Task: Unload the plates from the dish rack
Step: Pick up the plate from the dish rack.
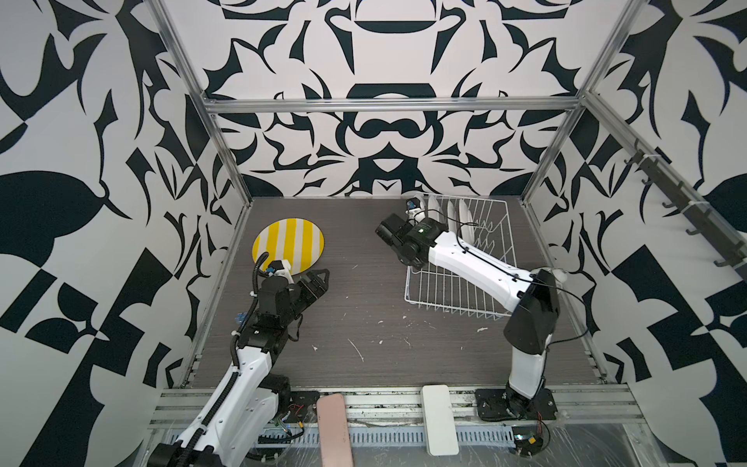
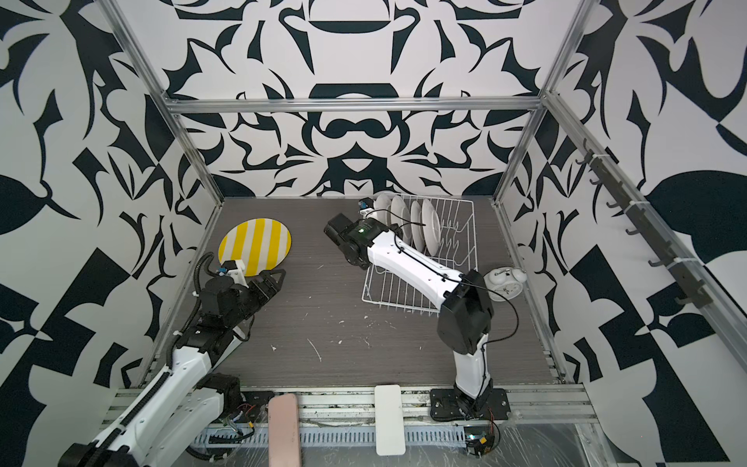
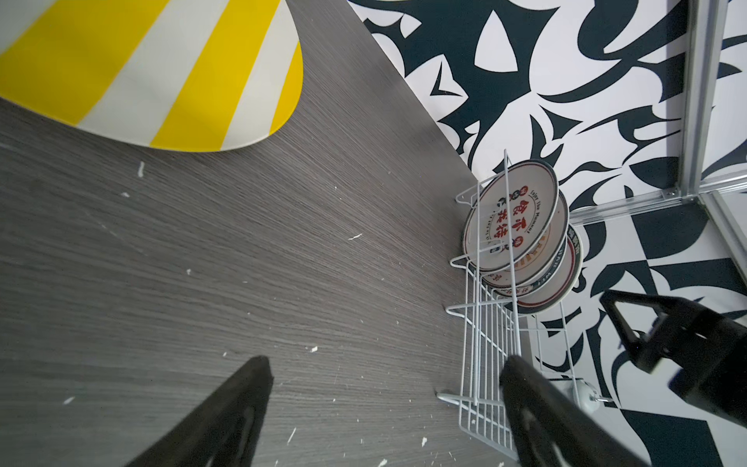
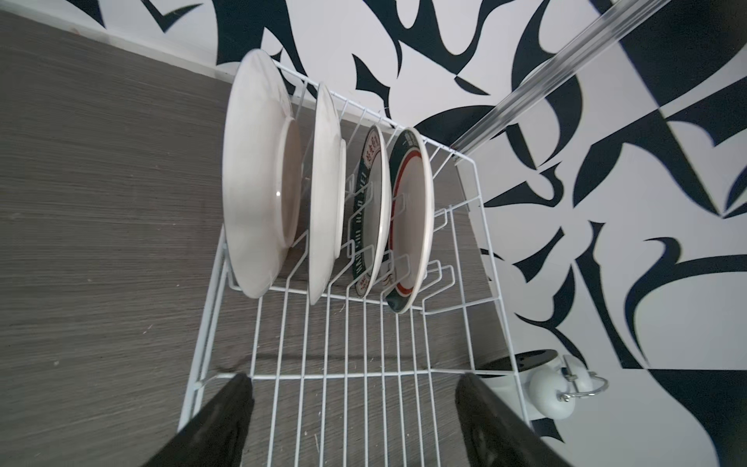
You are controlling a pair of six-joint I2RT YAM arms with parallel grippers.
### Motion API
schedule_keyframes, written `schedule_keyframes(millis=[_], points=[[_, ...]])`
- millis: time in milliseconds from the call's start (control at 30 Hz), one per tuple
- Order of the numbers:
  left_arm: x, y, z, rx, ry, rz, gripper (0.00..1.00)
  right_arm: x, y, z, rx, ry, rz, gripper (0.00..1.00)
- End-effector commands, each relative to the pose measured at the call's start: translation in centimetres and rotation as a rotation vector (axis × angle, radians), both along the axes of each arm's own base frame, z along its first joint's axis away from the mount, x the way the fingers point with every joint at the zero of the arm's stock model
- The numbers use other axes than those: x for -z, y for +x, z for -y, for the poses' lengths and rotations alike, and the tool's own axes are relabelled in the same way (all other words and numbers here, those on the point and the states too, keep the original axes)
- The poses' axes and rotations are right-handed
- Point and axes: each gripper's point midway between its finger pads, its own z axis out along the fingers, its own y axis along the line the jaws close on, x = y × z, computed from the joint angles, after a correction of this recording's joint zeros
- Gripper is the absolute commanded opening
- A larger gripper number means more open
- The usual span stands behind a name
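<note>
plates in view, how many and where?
4. Four plates stand on edge in neighbouring slots at the dish rack's far end; the yellow striped placemat lies flat on the table. None looks hidden.

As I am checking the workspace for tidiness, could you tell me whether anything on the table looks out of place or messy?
A white twin-bell alarm clock sits beside the white wire dish rack, an odd item among dishes. White flecks litter the dark wood-grain tabletop. Nothing else stands out.
</note>
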Motion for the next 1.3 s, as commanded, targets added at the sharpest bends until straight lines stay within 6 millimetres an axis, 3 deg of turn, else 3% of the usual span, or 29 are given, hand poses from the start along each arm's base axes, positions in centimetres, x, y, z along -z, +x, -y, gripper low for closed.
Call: schedule_keyframes(millis=[0, 233, 433, 867, 1033, 1267], points=[[-1.1, 0.7, 0.4, -0.001, -0.006, 0.045, 0.93, -2.7, -0.2, 1.7, 0.055, -0.122, 0.067, 0.83], [-1.1, 0.9, 1.3, 0.031, 0.003, 0.037, 0.93, -2.8, 1.7, 1.4, 0.037, -0.18, 0.058, 0.82], [-1.0, 0.9, 2.0, 0.041, 0.02, 0.046, 0.93, -3.4, 2.7, 3.4, 0.042, -0.173, 0.064, 0.78], [-1.4, 1.6, 3.3, 0.07, -0.012, 0.038, 0.93, -1.7, 5.4, 8.3, 0.092, -0.138, 0.023, 0.71], [-0.8, 1.8, 3.0, 0.054, -0.005, 0.024, 0.93, -0.2, 6.2, 8.8, 0.075, -0.053, 0.027, 0.65], [-0.5, 1.7, 3.1, 0.056, -0.002, 0.013, 0.93, 1.4, 7.2, 10.3, 0.116, -0.082, 0.0, 0.61]])
